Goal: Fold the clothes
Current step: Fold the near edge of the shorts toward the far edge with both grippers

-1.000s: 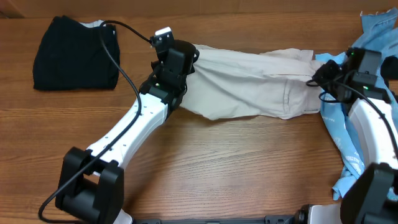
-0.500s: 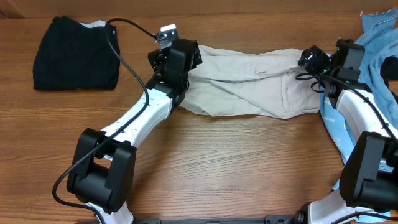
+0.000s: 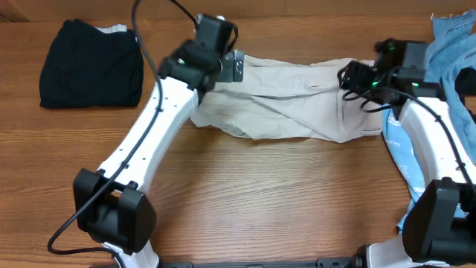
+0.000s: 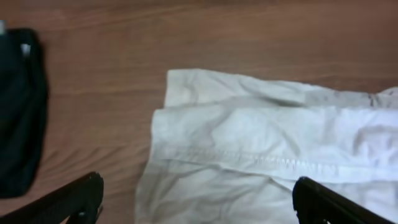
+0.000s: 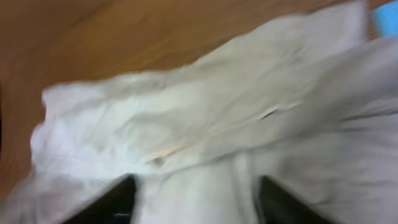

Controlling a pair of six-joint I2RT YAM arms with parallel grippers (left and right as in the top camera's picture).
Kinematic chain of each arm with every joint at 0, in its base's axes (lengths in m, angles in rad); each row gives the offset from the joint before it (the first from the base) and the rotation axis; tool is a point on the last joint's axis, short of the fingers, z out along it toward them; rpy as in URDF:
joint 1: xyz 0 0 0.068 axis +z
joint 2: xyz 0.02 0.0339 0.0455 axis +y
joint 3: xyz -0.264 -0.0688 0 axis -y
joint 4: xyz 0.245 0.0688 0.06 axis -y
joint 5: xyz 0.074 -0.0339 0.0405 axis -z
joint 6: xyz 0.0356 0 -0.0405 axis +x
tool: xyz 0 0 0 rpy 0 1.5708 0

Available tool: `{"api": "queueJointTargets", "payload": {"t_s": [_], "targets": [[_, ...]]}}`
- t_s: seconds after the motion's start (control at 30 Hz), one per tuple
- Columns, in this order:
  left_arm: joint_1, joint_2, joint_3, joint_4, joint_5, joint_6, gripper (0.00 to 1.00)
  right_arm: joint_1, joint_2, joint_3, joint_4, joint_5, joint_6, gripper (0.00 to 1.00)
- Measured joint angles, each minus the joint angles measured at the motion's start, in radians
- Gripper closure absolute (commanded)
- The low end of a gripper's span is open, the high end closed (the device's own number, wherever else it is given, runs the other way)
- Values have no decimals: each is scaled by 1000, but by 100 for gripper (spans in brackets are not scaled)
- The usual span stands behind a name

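Pale beige khaki cotton shorts (image 3: 297,104) lie rumpled and lengthwise on the wooden table (image 3: 260,193), right of the black folded garment (image 3: 91,63). The left gripper (image 4: 198,186) hangs wide open over the end nearer that garment. The right gripper (image 5: 196,183), blurred, is spread and empty over the farther end. Folding looks begun but unfinished: each must descend, pinch an edge and carry it across

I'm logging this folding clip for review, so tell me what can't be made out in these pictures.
Overhead: the left hand and its arm cover one end of the shorts.
Right wrist: motion blur smears the shorts' seams and fly.
Overhead: the blue garments are cut off by the right edge.
Left wrist: the black garment is cut off by the left edge.
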Motion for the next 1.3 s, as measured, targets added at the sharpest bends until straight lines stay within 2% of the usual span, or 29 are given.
{"api": "queueJointTargets", "payload": {"t_s": [0.13, 0.23, 0.4, 0.63, 0.9, 1.1, 1.3], "targets": [[106, -4, 66, -64, 18, -18, 0, 69, 2, 0, -11, -7, -47, 91], [196, -4, 67, -96, 87, -33, 0, 98, 22, 0, -10, -10, -87, 96], [288, -4, 67, -121, 171, -53, 0, 150, 101, 0, -10, -10, -129, 96], [301, -4, 67, -121, 213, -52, 0, 230, 154, 0, -1, -13, -164, 96], [301, -4, 67, -128, 215, -52, 0, 234, 240, 0, 69, -18, -177, 96], [301, -4, 67, -128, 203, -52, 0, 234, 299, -2, 238, -19, -186, 96], [301, -4, 67, -128, 199, -52, 0, 234, 301, -2, 520, 33, -182, 96]]}}
